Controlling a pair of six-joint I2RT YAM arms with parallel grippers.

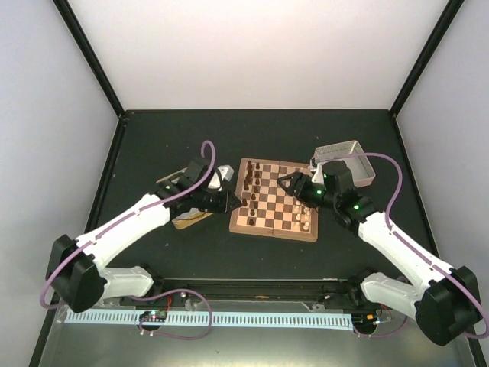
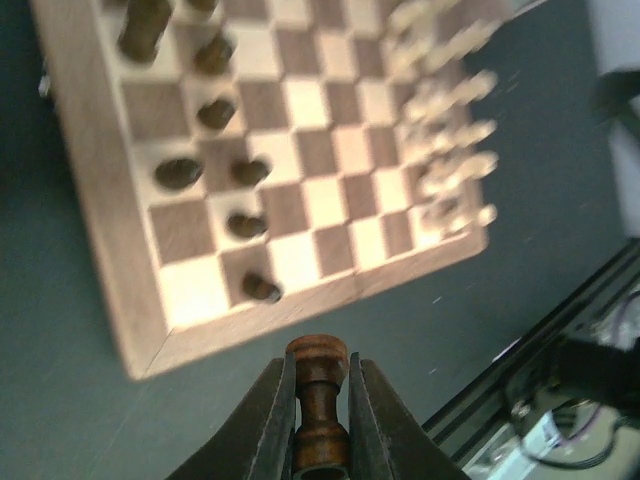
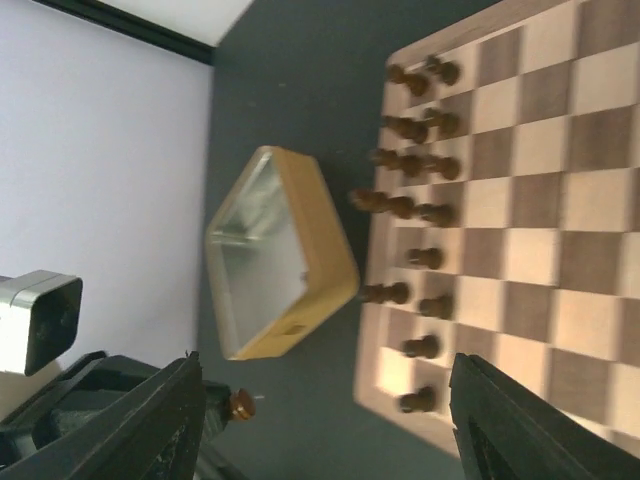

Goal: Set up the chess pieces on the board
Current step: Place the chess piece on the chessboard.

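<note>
The left jaws are pinched tight on one dark chess piece [image 2: 318, 400], held by its upper part with its wide base showing past the fingertips [image 2: 275, 395]. That piece sits just outside the border of the board [image 2: 300, 150], over the dark bench [image 1: 153, 145].

The right jaws stand wide apart with nothing between them, above the side of the board nearer the right arm.

The other dark chess pieces [image 3: 425, 258] stand upright in two rows along the board's edge nearest the left arm. The pale pieces [image 2: 440, 130] line the opposite edge, blurred in the left wrist view.

A gold tin [image 3: 280, 260] lies open on the bench just beside the dark pieces' edge. A silver tin [image 1: 348, 159] sits past the right arm, near the board's far corner.
</note>
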